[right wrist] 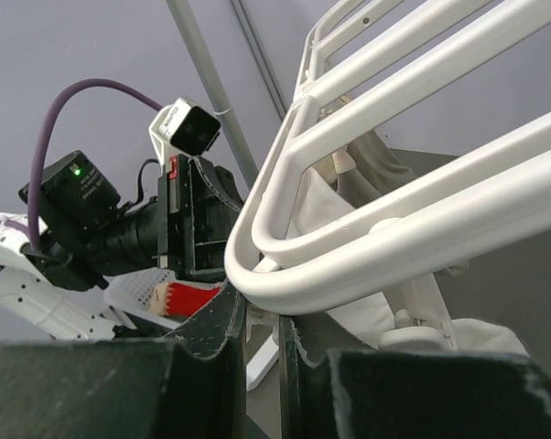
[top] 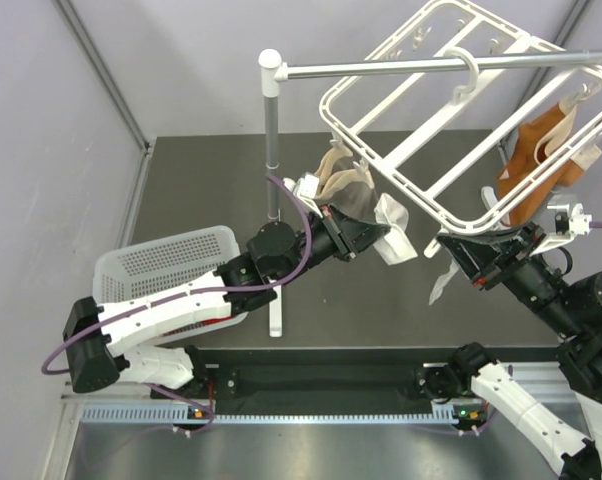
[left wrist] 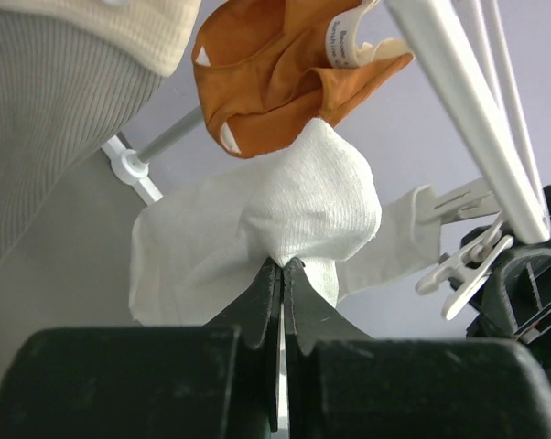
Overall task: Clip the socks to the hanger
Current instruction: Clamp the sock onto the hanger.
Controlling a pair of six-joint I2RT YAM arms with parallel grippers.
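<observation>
the task is looking partly done: in the top view, at about 1 to 2 o'clock, the hanger (right wrist: pixel 394 249) is hanging tilted from the grey rail (top: pixel 431 65), and it is already carrying an orange sock (left wrist: pixel 275 73) at its 3 o'clock side, with a beige-cuffed grey ribbed sock (left wrist: pixel 47 137) at its 9 o'clock corner. the left gripper (left wrist: pixel 282 267) is clenching a bunched fold of the white sock (left wrist: pixel 303 210) and is holding it up near the middle of the view, just under the frame's 7 o'clock rim. a free clip peg (left wrist: pixel 468 265) is dangling at 3 o'clock from the sock in the left wrist view, apart from the fabric, so this sock is not yet clipped. the right gripper (right wrist: pixel 262 315) is sitting with its jaws pressed together just below the hanger's curved rim; whether it is nipping part of the frame or a peg, i cannot tell. a red sock (right wrist: pixel 189 297) is lying in the white basket (top: pixel 171 260) at 9 o'clock, so more clipping is probably waiting after this one. as for writing, a pale label (left wrist: pixel 342 37) on the orange sock is showing small dark print, but it is curving away and is too small to read; no brand is showing anywhere.
</observation>
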